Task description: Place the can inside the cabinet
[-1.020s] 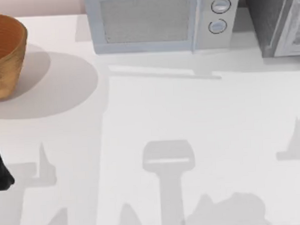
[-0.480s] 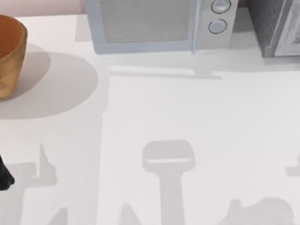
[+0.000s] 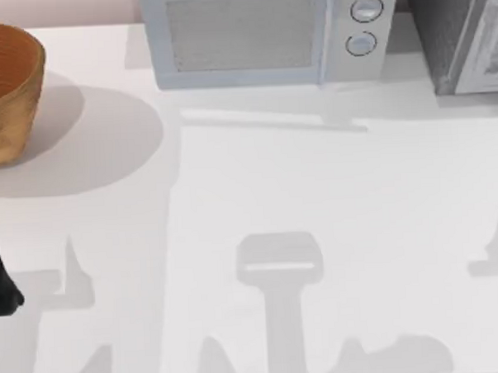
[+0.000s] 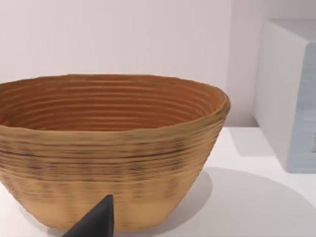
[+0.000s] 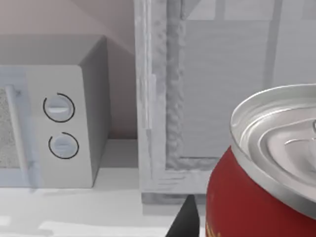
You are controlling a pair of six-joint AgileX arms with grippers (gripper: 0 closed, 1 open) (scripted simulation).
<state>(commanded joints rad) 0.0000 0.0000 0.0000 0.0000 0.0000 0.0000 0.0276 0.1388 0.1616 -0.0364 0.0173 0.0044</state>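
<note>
The can [image 5: 256, 192] is seen close against the right jaws; whether it is clamped cannot be told. Beyond it the cabinet [image 5: 207, 98] door looks closed, so a collision is risked if the can is advanced. The left jaws' opening cannot be told.

Overhead looks down; wrists level, close
</note>
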